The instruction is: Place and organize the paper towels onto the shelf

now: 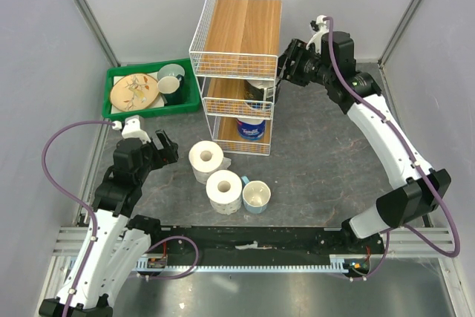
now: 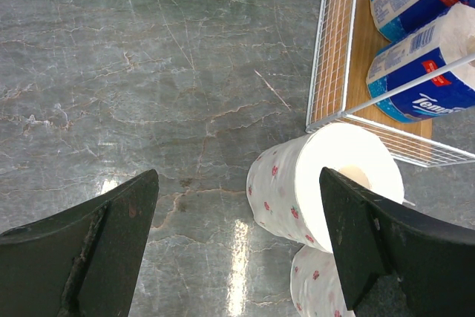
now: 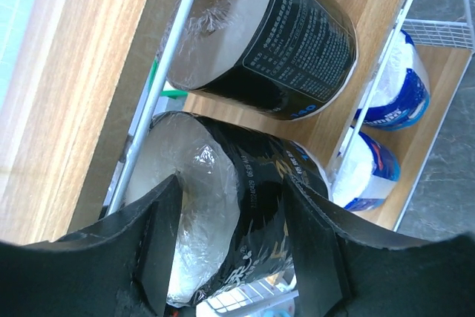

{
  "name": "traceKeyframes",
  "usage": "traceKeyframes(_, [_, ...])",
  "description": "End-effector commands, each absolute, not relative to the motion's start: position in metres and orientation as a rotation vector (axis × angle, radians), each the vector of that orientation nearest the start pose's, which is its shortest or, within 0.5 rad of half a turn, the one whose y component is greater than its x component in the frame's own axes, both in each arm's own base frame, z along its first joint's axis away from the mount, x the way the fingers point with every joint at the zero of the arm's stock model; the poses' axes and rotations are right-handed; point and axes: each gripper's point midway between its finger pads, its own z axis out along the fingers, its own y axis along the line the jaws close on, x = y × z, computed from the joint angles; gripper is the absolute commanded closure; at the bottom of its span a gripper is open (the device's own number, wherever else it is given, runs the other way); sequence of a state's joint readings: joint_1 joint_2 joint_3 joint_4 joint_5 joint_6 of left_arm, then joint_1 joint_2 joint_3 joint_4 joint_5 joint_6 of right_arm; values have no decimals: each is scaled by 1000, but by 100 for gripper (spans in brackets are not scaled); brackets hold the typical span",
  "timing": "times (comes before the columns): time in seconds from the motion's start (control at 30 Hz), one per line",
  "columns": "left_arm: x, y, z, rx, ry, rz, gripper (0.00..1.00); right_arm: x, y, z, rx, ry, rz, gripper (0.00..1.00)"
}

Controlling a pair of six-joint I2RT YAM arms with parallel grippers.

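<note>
**Right arm at the middle tier of the shelf, two rolls left on the table**

A tall white wire shelf [image 1: 241, 27] with wooden boards is seen at the far centre of a grey table [image 1: 312, 161].

The right end effector [image 3: 231, 187] is held at the right side of the middle tier. Its fingers are spread apart. A dark-wrapped paper towel roll [image 3: 260, 206] lies just in front of them and is wider than the gap; whether it is touched cannot be told. A second dark-wrapped roll [image 3: 267, 42] lies just beyond it on the same board. Two blue-wrapped rolls [image 2: 415, 72] are seen on the bottom tier.

Two white rolls with a faint flower print are left on the table near the shelf's near left corner: one [image 1: 205, 157] closer to the shelf, one [image 1: 223, 187] nearer the arms. A pale blue cup [image 1: 256, 196] is set just right of the nearer roll.

The left end effector [image 2: 237, 176] is held over bare table left of these rolls, its fingers wide apart and gripping nothing. A green tray [image 1: 148, 112] of dishes is placed left of the shelf.
</note>
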State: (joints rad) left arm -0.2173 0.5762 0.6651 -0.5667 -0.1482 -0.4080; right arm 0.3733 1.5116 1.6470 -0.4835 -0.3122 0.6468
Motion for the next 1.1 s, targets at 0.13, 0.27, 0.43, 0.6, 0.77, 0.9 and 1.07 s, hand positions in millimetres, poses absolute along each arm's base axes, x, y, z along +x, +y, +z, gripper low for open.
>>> traceKeyframes(0.13, [245,-42,205,-288,1976,-243,4,377,240,404,52,1865,1056,34])
traceKeyframes(0.27, [245,-42,205,-288,1978,-243,4,373,234,408,63,1848,1037,33])
traceKeyframes(0.43, [245,-42,205,-288,1978,-243,4,372,223,406,89,1843,1013,33])
traceKeyframes(0.6, [245,-42,204,-287,1981,-243,4,371,209,405,119,1832,986,32])
traceKeyframes(0.77, [245,-42,205,-287,1979,-241,4,366,192,404,166,1812,962,32])
traceKeyframes(0.9, [245,-42,205,-287,1978,-244,4,365,177,399,215,1804,929,32])
traceKeyframes(1.07, [245,-42,205,-287,1980,-244,4,358,170,373,246,1852,903,32])
